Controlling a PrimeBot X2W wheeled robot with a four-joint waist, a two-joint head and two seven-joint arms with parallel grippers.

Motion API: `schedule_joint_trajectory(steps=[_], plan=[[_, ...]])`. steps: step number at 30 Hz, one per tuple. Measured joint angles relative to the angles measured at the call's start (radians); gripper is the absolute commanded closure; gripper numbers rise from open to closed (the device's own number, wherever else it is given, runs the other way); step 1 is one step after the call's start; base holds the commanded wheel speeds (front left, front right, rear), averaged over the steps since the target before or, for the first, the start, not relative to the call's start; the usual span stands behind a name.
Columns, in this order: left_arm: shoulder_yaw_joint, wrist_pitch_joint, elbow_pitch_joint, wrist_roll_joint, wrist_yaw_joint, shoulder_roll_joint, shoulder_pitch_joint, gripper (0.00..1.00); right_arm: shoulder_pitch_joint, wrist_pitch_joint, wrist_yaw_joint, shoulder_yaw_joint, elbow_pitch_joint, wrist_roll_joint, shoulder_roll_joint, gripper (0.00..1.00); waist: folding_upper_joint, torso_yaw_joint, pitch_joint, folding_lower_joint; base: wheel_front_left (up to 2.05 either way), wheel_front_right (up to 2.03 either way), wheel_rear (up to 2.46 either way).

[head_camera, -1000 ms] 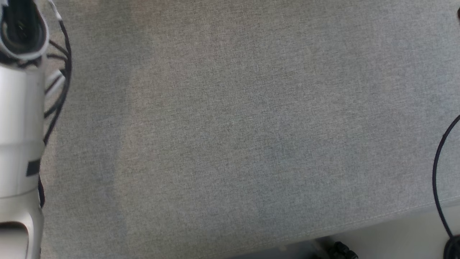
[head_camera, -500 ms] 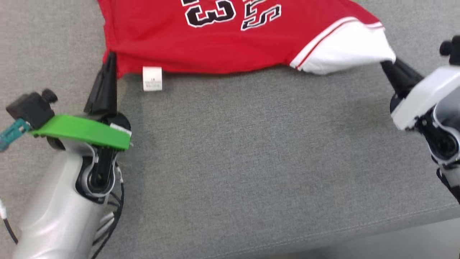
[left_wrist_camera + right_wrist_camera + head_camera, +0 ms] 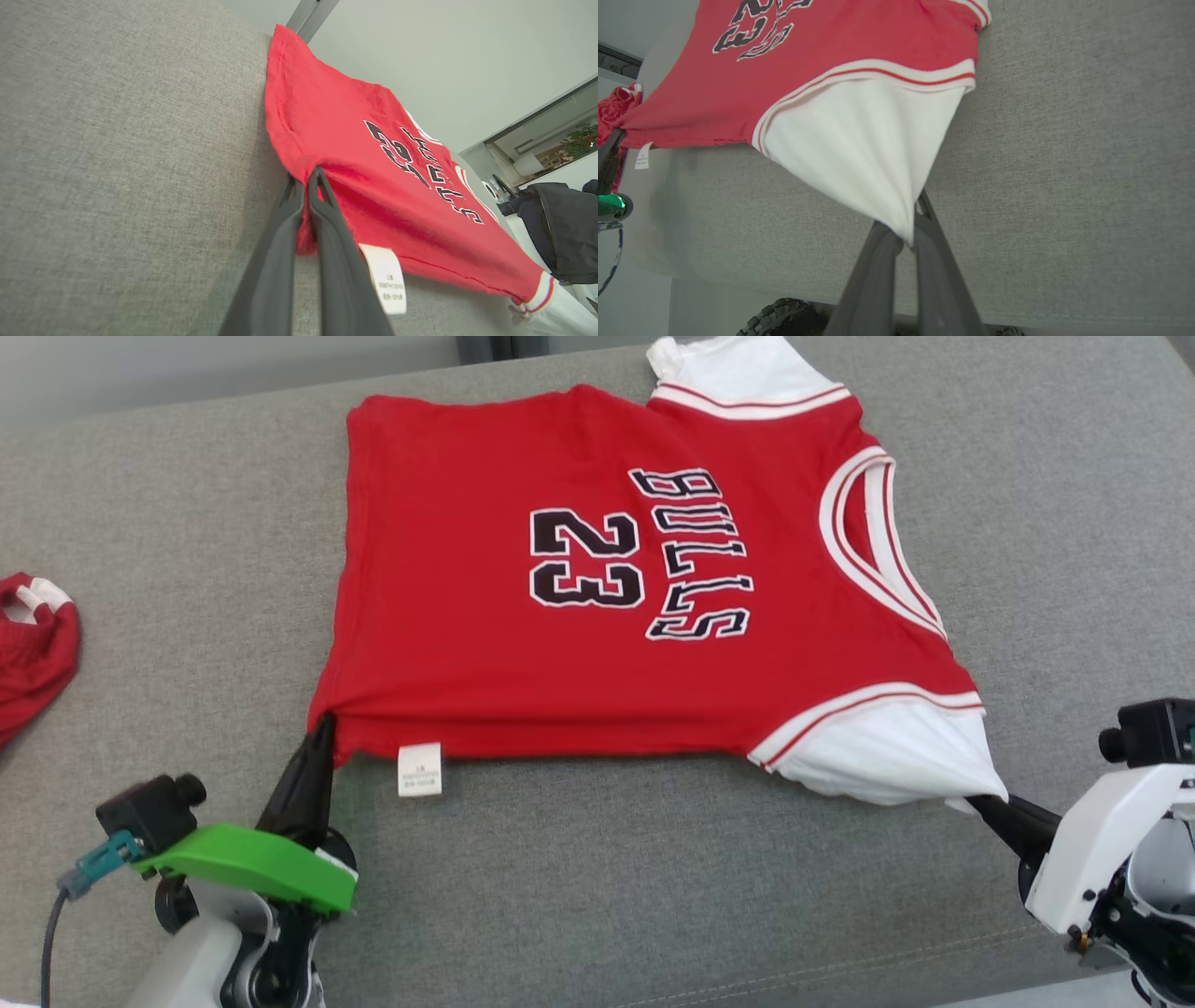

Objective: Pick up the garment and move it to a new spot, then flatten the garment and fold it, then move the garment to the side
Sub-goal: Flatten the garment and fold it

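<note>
- At the left edge of the grey upholstered bench (image 3: 653,877) lies a crumpled red garment (image 3: 33,653), well apart from my work. I judge it no part of this step.
- My left gripper (image 3: 323,721) is closed tight on the near-left hem corner of the red Bulls jersey (image 3: 560,644). In the left wrist view my two fingers (image 3: 280,242) pinch a small bunch of red cloth between them.
- A white care label (image 3: 419,769) hangs from the near edge of the jersey, just beside that grip.
- The jersey lies in the middle of the bench, print up, with the hem to the left and the collar to the right. It reaches from near the far edge toward the near edge.
- Its body looks mostly flat, with slight bunching at both held corners. The far sleeve (image 3: 728,373) lies at the far edge.
- My right gripper (image 3: 976,800) is closed on the tip of the near white sleeve (image 3: 887,756), which is drawn to a point between my fingers (image 3: 873,261).
- As I judge it, the placing is done and the flattening is nearly so. The folding and the move to the side are not yet done.
</note>
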Motion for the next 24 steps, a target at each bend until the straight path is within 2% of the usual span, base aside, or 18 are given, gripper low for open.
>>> schedule_joint_trajectory(steps=[5, 8, 17, 24], plan=[[-0.011, 0.010, -0.063, -0.015, 0.035, 0.005, 0.109, 1.00, 0.075, 0.092, 0.000, -0.082, -0.088, -0.085, 0.115, 1.00, 0.0000, 0.010, -0.033, 0.0000, 0.00, 0.00, 0.00], [-0.016, 0.018, -0.113, -0.032, 0.061, 0.007, 0.180, 1.00, 0.099, 0.125, 0.000, -0.117, -0.117, -0.124, 0.160, 1.00, 0.0000, 0.017, -0.046, 0.0000, 0.00, 0.00, 0.00], [-0.031, 0.057, -0.242, -0.075, 0.134, 0.031, 0.349, 1.00, 0.132, 0.199, 0.000, -0.182, -0.122, -0.210, 0.204, 1.00, 0.0000, 0.043, -0.074, 0.0000, 0.00, 0.00, 0.00], [-0.053, 0.091, -0.301, -0.065, 0.151, 0.032, 0.332, 1.00, 0.111, 0.217, 0.000, -0.183, -0.119, -0.210, 0.222, 1.00, 0.0000, 0.068, -0.081, 0.0000, 0.00, 0.00, 0.00]])
